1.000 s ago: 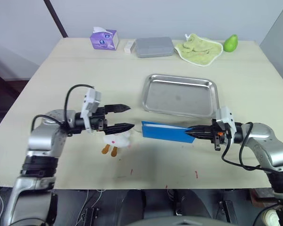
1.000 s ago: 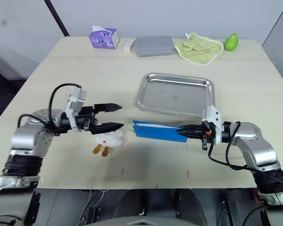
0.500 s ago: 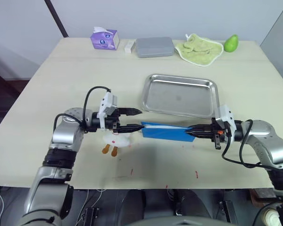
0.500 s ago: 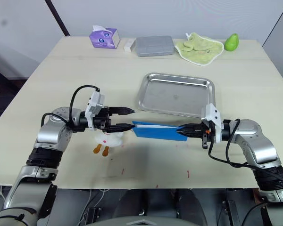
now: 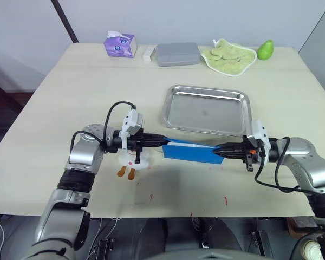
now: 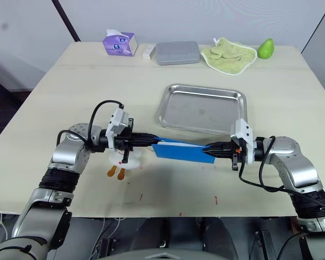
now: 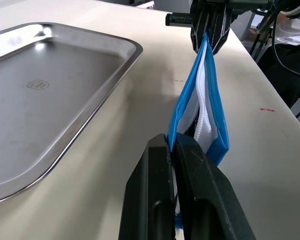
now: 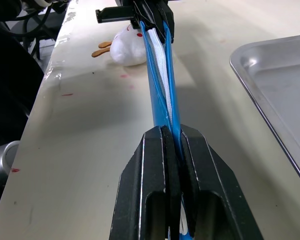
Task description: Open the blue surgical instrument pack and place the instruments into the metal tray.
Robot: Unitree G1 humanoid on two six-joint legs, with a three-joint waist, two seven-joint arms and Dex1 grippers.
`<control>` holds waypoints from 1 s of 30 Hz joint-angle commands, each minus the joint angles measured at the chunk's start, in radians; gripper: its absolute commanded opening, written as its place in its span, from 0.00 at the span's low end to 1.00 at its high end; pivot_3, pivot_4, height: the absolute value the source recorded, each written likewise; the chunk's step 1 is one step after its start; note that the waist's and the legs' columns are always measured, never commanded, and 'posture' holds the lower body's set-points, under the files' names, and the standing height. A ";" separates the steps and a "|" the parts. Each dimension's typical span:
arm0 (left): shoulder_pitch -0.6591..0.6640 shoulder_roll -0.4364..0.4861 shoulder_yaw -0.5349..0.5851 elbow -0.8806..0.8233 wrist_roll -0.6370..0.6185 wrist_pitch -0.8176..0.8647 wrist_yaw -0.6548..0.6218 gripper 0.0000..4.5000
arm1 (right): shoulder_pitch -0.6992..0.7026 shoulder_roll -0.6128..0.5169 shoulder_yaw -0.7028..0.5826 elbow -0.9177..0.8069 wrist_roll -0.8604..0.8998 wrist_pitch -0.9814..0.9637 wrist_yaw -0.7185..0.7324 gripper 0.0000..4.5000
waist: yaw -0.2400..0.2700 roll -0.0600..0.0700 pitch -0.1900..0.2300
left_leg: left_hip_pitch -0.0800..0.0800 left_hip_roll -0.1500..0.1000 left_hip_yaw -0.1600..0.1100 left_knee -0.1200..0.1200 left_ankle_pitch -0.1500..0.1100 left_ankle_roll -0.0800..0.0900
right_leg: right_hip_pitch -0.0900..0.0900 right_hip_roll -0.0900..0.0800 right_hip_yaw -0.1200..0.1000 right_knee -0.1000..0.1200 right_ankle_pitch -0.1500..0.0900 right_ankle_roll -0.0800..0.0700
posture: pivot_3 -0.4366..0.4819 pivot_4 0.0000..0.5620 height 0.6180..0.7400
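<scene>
Your left pincer (image 5: 163,141) and right pincer (image 5: 218,151) each clamp one end of the blue pack (image 5: 190,151), held just above the desk (image 5: 97,76) between them. Its contents are hidden. The left wrist view shows white padded lining between the blue fabric layers. The shiny tray (image 5: 206,110) lies just beyond the pack. A white toy (image 5: 134,160) sits under your left pincer.

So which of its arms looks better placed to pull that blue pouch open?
Probably the left gripper: it pinches one blue cover layer of the blue surgical instrument pack, so it could peel that away. The right gripper clamps the far end and could anchor it.
</scene>
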 commanded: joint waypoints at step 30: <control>0.025 0.033 0.005 -0.090 -0.143 0.268 -0.124 0.00 | 0.095 -0.137 -0.107 -0.204 0.206 0.329 -0.117 0.01 | 0.006 0.000 0.000 | -0.002 -0.001 -0.002 0.002 0.000 0.000 | 0.001 0.000 -0.002 0.000 0.000 0.000 | 0.48 0.27 1.00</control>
